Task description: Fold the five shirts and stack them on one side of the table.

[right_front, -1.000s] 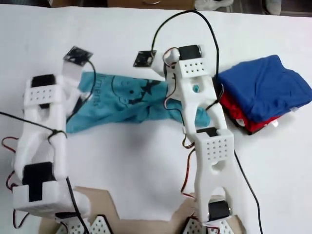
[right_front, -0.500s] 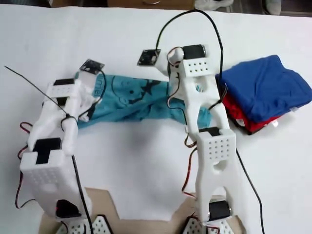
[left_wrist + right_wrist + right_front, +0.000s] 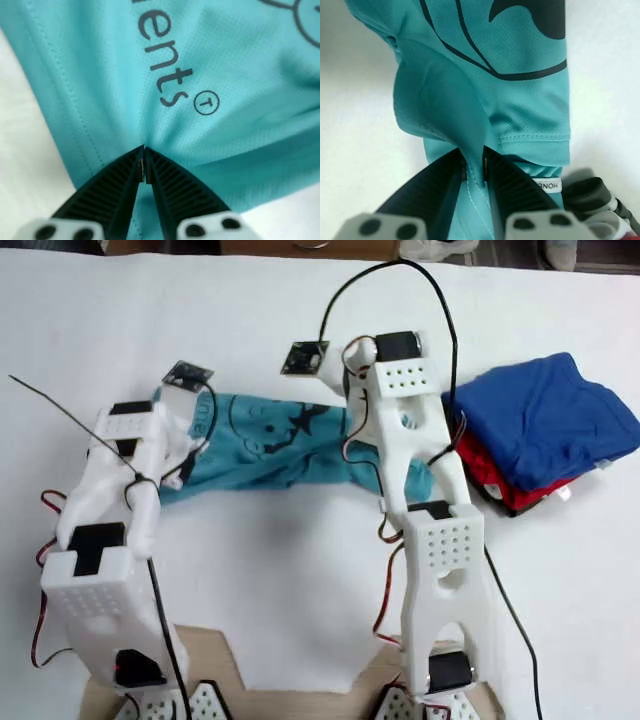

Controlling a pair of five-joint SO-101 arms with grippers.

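Note:
A teal shirt (image 3: 265,445) with dark print lies stretched across the middle of the table, partly folded into a long band. My left gripper (image 3: 144,162) is shut on a pinch of the teal shirt (image 3: 200,75) at its left end, near the printed letters. My right gripper (image 3: 474,172) is shut on a fold of the teal shirt (image 3: 485,75) at its right end, by the hem. In the high view the left arm (image 3: 125,490) stands over the shirt's left end and the right arm (image 3: 405,440) over its right end.
A folded blue shirt (image 3: 545,420) lies on a folded red shirt (image 3: 490,475) at the table's right side, close to the right arm. White tabletop (image 3: 290,570) lies open in front of the teal shirt. Cables loop above the right arm.
The left arm swung in toward the right and forward a second ago, drawing the shirt's left end inward; since half a second ago nothing has visibly moved.

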